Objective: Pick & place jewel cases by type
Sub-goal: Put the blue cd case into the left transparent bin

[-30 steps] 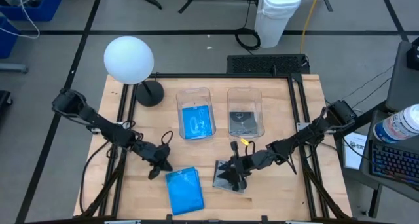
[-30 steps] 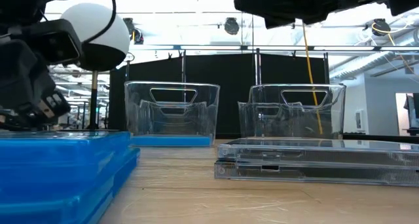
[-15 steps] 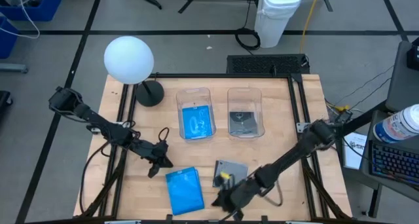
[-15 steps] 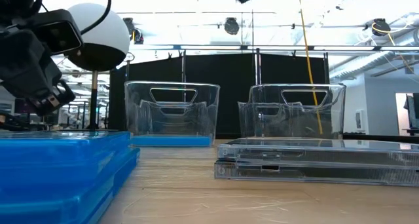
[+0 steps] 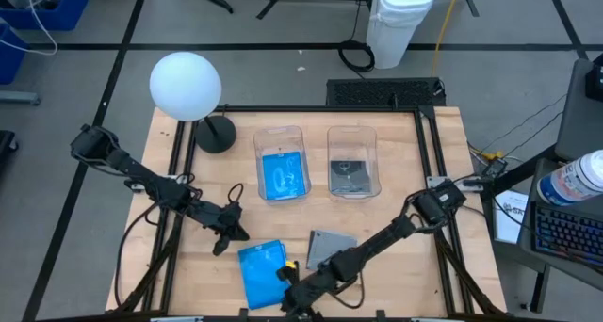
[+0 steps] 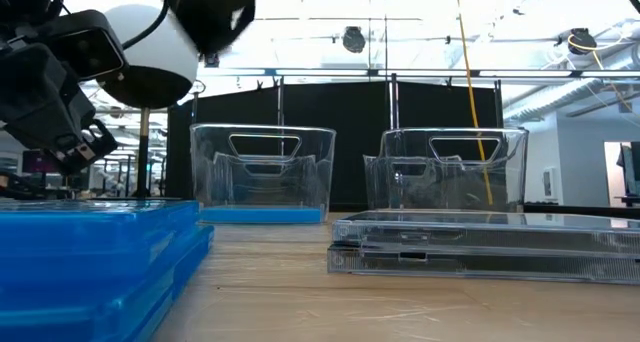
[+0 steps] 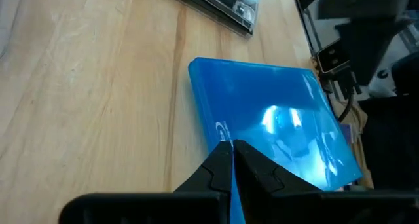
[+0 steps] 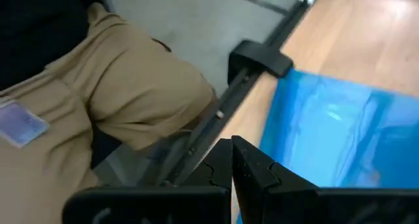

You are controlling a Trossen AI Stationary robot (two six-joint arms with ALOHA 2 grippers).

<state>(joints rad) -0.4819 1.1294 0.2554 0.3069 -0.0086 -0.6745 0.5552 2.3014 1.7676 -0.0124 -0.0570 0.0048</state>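
A stack of blue jewel cases (image 5: pixel 262 270) lies flat near the table's near edge, also seen in the low view (image 6: pixel 90 252). Two grey see-through jewel cases (image 5: pixel 330 248) are stacked to its right. My left gripper (image 5: pixel 231 235) is shut and hovers just off the blue stack's far left corner (image 7: pixel 196 67). My right gripper (image 5: pixel 288 296) is shut. It reaches in from the right and hangs over the blue stack's near right part (image 8: pixel 340 132). One blue case (image 5: pixel 283 174) and one grey case (image 5: pixel 352 174) lie in the two tubs.
Two clear tubs (image 5: pixel 281 136) (image 5: pixel 353 134) stand side by side at mid-table. A white sphere (image 5: pixel 186 85) on a black stand (image 5: pixel 215 134) is at the far left. A person in tan trousers (image 8: pixel 131 86) is beyond the table's near edge.
My right gripper has swung from above the grey cases toward the table's near left, sinking a little and staying shut. It now hangs over the blue stack's near edge. My left gripper has tipped up slightly in place. No case has moved.
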